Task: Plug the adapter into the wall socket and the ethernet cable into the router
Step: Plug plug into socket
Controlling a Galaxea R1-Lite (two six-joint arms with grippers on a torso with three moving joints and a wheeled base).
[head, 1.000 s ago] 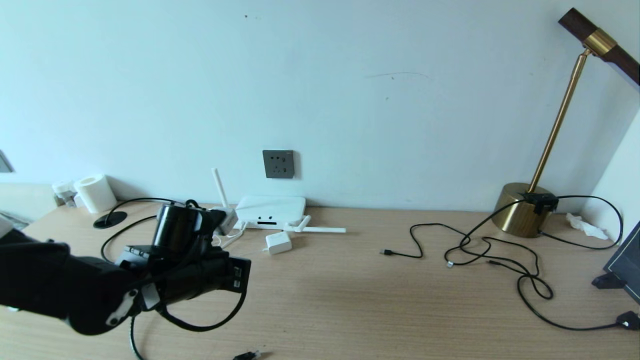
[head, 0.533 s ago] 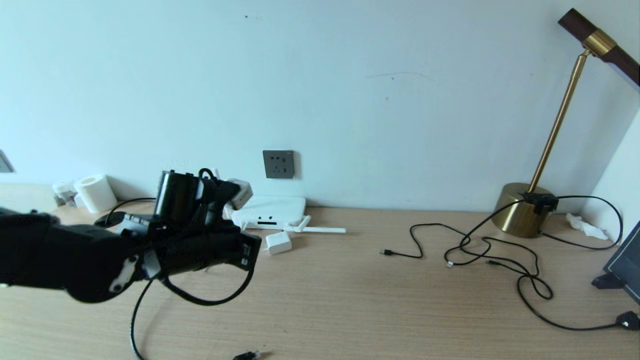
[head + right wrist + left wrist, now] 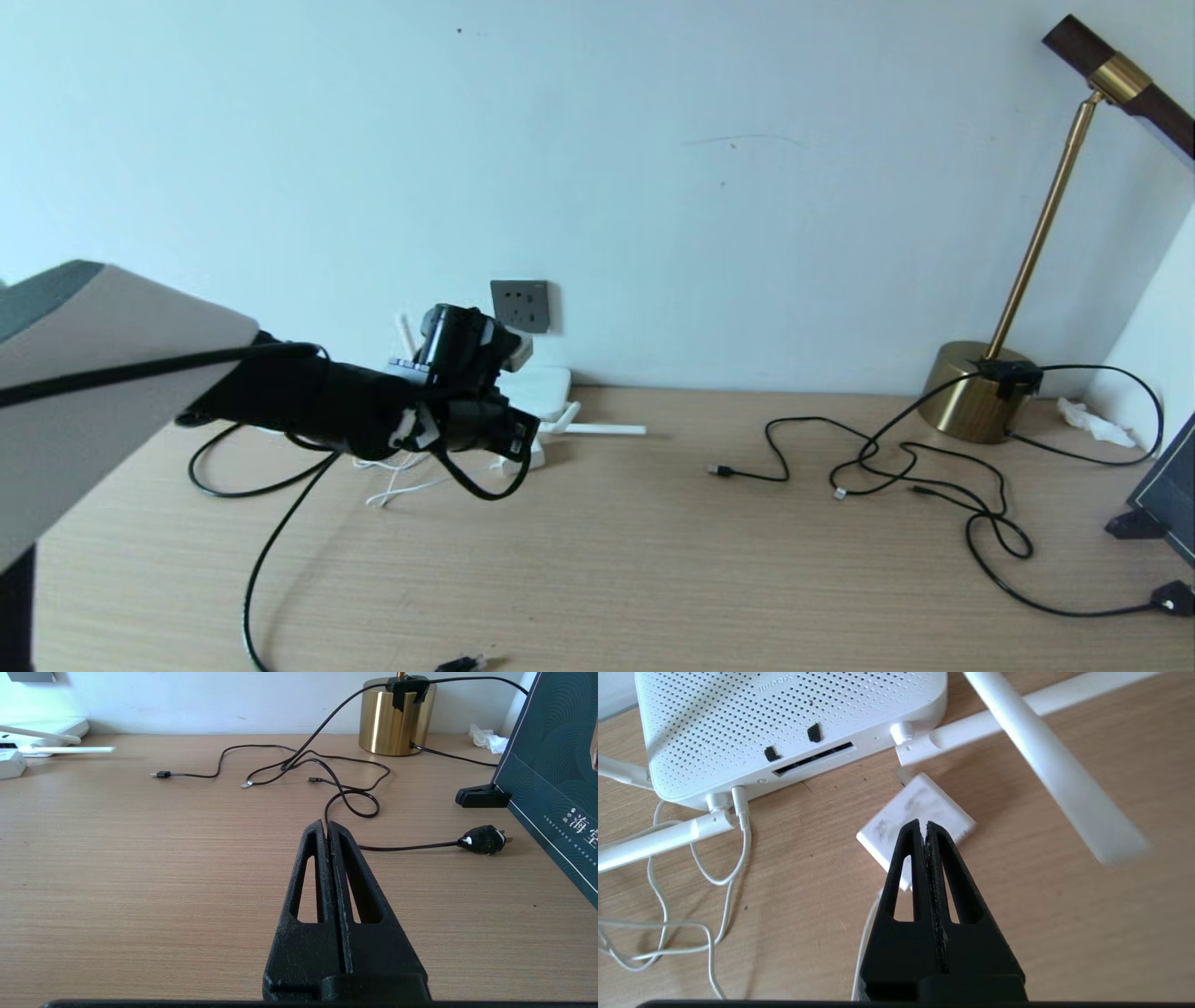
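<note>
left pincer (image 3: 923, 828) closed above adapter (image 3: 920, 812), beside router (image 3: 784, 728)

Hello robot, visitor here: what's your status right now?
Left gripper shut, empty, above the adapter lying by the router. Right gripper shut, parked low over the desk. Wall socket empty. Router antenna close beside the adapter.

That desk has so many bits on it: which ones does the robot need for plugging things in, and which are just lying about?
For the job:
- adapter
- wall socket
- ethernet cable
- router
- left gripper, shut, above the adapter

Lying about:
- brass lamp
- thin black cables
- crumpled tissue
</note>
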